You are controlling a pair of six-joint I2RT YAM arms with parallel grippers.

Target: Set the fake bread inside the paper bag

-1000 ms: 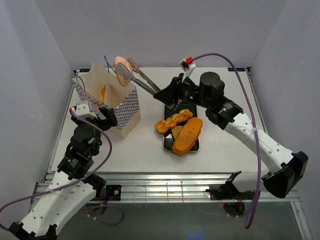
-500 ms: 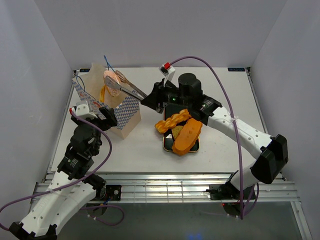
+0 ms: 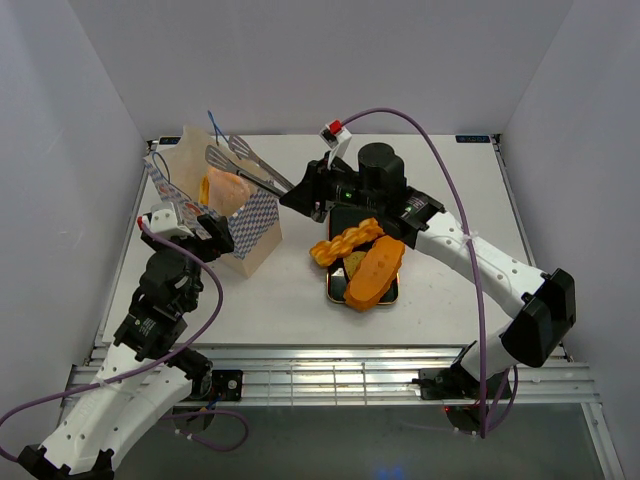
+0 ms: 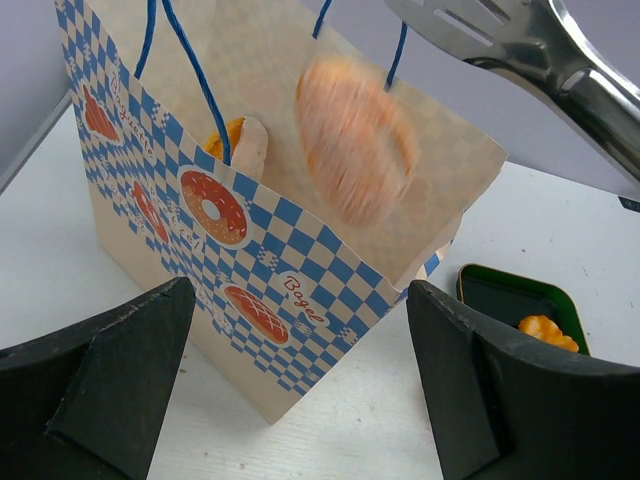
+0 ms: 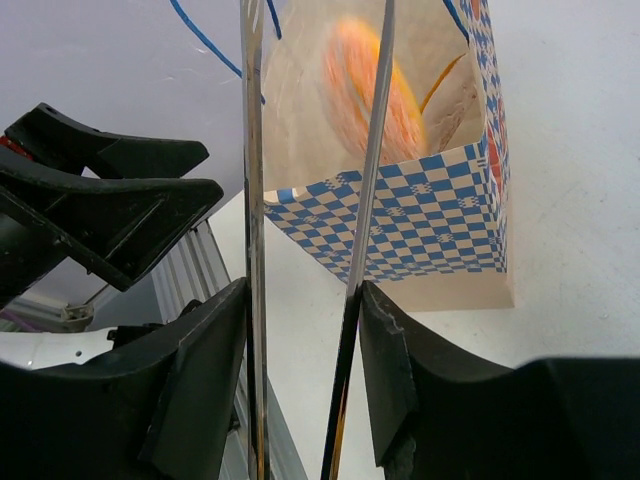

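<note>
Left wrist view: my right tool [image 5: 300, 320] grips the silver tongs [image 4: 540, 50], blades parted above the paper bag [image 4: 250, 260] so the blurred round slice [image 4: 355, 140] lands inside its mouth, while my left tool [image 4: 300, 370] gapes empty beside it.

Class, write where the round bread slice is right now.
In the left wrist view the round bread slice is a blur in the mouth of the paper bag, just under the silver tongs; from above, at the left rear of the table.
</note>
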